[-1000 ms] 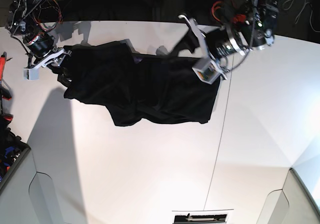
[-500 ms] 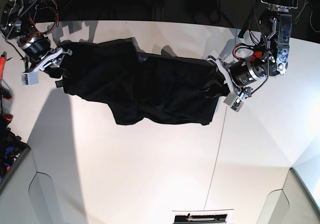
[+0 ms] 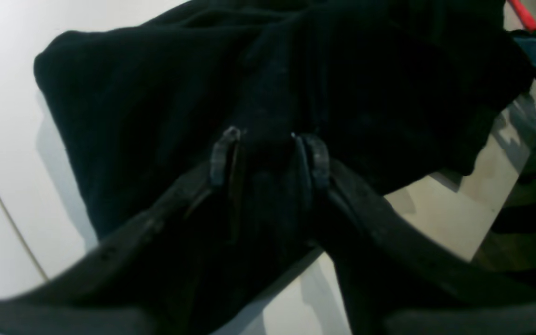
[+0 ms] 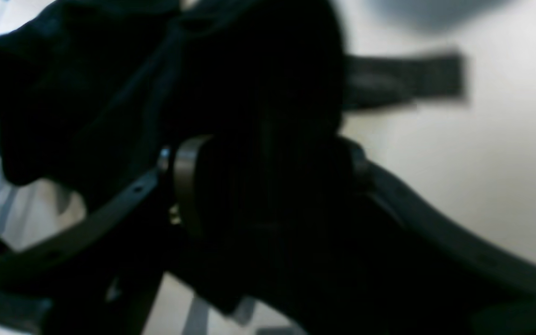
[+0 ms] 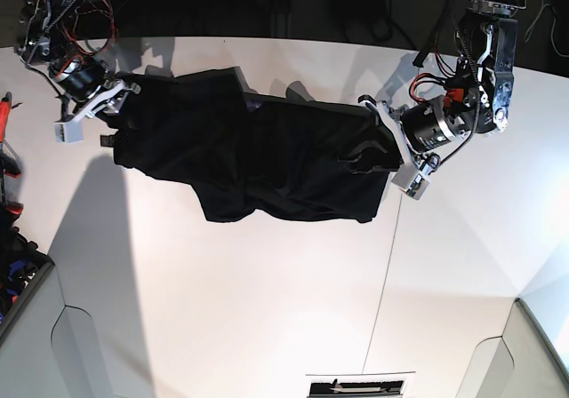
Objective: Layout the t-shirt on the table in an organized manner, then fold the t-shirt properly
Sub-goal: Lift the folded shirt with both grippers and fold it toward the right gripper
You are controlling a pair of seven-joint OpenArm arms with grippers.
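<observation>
The black t-shirt (image 5: 249, 154) lies on the white table beneath my two grippers. No lettering or graphic shows. In the base view my left gripper (image 5: 378, 140) is partly open over the shirt's right end. The left wrist view shows its fingertips (image 3: 224, 156) apart above the t-shirt (image 3: 156, 107). My right gripper (image 5: 111, 109) is shut over the shirt's left end. The right wrist view is blurred; black t-shirt cloth (image 4: 110, 83) fills the space between its fingers.
A thin dark seam (image 5: 387, 247) runs down the table right of the shirt. Cut-out corners (image 5: 71, 345) sit at the front left and front right. Cluttered tools (image 5: 9, 265) lie along the left edge. A dark label plate (image 5: 360, 386) sits at the front edge.
My left gripper swung right and down, then eased slightly left. My right gripper shifted a little right. The shirt has hardly changed.
</observation>
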